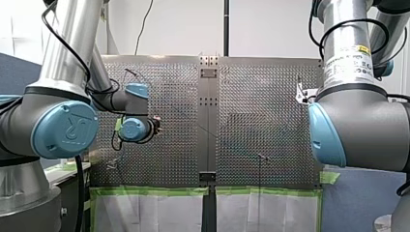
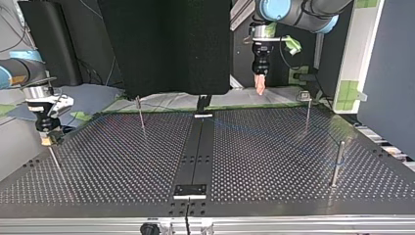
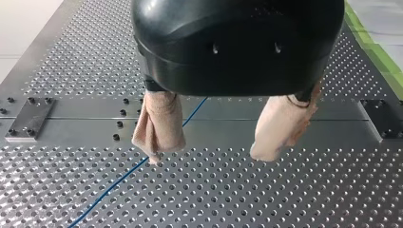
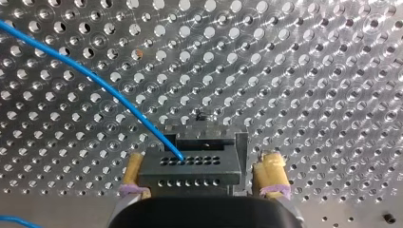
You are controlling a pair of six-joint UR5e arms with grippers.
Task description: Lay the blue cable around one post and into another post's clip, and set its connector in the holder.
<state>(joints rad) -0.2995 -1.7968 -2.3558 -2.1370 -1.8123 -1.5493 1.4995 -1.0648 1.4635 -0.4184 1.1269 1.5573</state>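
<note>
I judge this the last step: seating the connector (image 4: pixel 190 168) in the metal holder (image 4: pixel 209 135). My right tool (image 4: pixel 202 161) straddles that dark, hole-rowed block; whether it grips, I cannot tell. The thin glossy cable (image 4: pixel 104 90) trails over the perforated table (image 4: pixel 309 71). My left tool (image 3: pixel 216 142), cloth-padded, hangs released. Next calls for a straight push.

Robotics lab: perforated metal table (image 2: pixel 107 166).
</note>
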